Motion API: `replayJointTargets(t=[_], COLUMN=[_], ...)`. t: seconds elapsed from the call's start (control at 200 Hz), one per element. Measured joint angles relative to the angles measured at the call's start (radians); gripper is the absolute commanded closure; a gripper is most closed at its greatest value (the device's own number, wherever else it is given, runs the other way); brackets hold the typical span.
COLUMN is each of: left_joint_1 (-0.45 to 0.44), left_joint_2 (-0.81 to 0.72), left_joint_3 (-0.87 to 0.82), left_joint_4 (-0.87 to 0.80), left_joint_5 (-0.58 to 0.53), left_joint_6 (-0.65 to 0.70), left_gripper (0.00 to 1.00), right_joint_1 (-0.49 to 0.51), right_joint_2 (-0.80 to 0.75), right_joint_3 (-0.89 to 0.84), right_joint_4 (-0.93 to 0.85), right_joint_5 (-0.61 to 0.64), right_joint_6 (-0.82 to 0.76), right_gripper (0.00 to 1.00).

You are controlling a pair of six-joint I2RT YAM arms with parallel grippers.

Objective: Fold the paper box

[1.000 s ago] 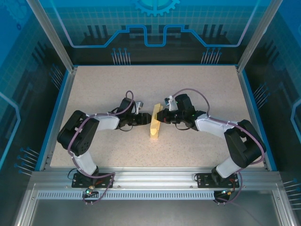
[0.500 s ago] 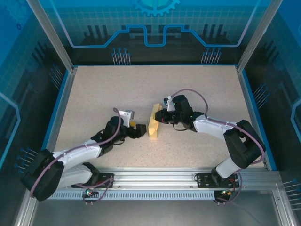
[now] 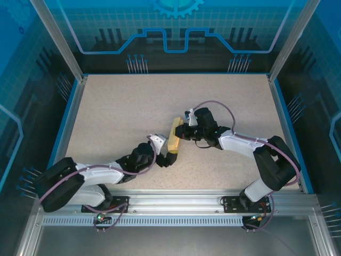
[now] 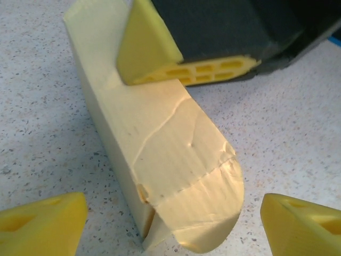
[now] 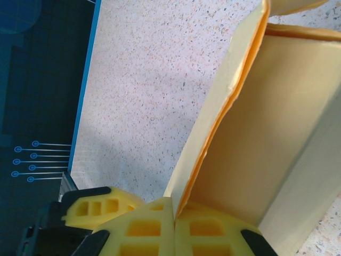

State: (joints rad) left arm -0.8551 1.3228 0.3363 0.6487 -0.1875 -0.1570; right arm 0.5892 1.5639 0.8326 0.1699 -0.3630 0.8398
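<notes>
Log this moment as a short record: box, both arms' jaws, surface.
paper box: pale yellow, partly folded, lying mid-table; rounded end flap sticks out at its near end
left gripper: jaws open, either side of that near end, not touching
right gripper: jaws shut on a box wall toward the far end
table: speckled beige

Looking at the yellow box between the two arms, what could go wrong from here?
The right end effector is shut on one thin wall of the paper box; a pull could tear or bend it.
The left end effector stands open either side of the wrinkled end flap; closing there might crush it instead of tucking it.
</notes>
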Motion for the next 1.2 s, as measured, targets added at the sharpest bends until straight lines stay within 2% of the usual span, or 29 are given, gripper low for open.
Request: replayJointTargets(t=[0.18, 0.305, 0.455, 0.61, 0.855, 1.056, 1.201], left_joint_1=[-0.04, -0.048, -0.048, -0.047, -0.047, -0.035, 0.019], left_joint_2=[0.126, 0.197, 0.25, 0.279, 0.287, 0.282, 0.229], left_joint_3=[0.036, 0.045, 0.053, 0.055, 0.054, 0.054, 0.054], left_joint_4=[0.102, 0.195, 0.251, 0.293, 0.314, 0.309, 0.276], left_joint_5=[-0.084, -0.127, -0.149, -0.167, -0.183, -0.15, -0.076], left_joint_6=[0.048, 0.063, 0.078, 0.085, 0.088, 0.117, 0.143], left_gripper=[0.16, 0.21, 0.31, 0.46, 0.61, 0.66, 0.65], right_joint_1=[0.002, 0.005, 0.006, 0.006, 0.005, -0.016, -0.065], right_joint_2=[0.0, -0.005, -0.014, -0.023, -0.043, -0.08, -0.123], right_joint_3=[0.0, -0.001, -0.004, -0.008, -0.008, 0.005, 0.071], right_joint_4=[0.0, -0.004, -0.013, -0.018, -0.042, -0.127, -0.245], right_joint_5=[0.006, 0.015, 0.027, 0.042, 0.067, 0.053, 0.042], right_joint_6=[0.006, 0.009, 0.01, 0.01, 0.006, -0.063, -0.179], right_gripper=[0.94, 0.94, 0.94, 0.92, 0.82, 0.67, 0.58])
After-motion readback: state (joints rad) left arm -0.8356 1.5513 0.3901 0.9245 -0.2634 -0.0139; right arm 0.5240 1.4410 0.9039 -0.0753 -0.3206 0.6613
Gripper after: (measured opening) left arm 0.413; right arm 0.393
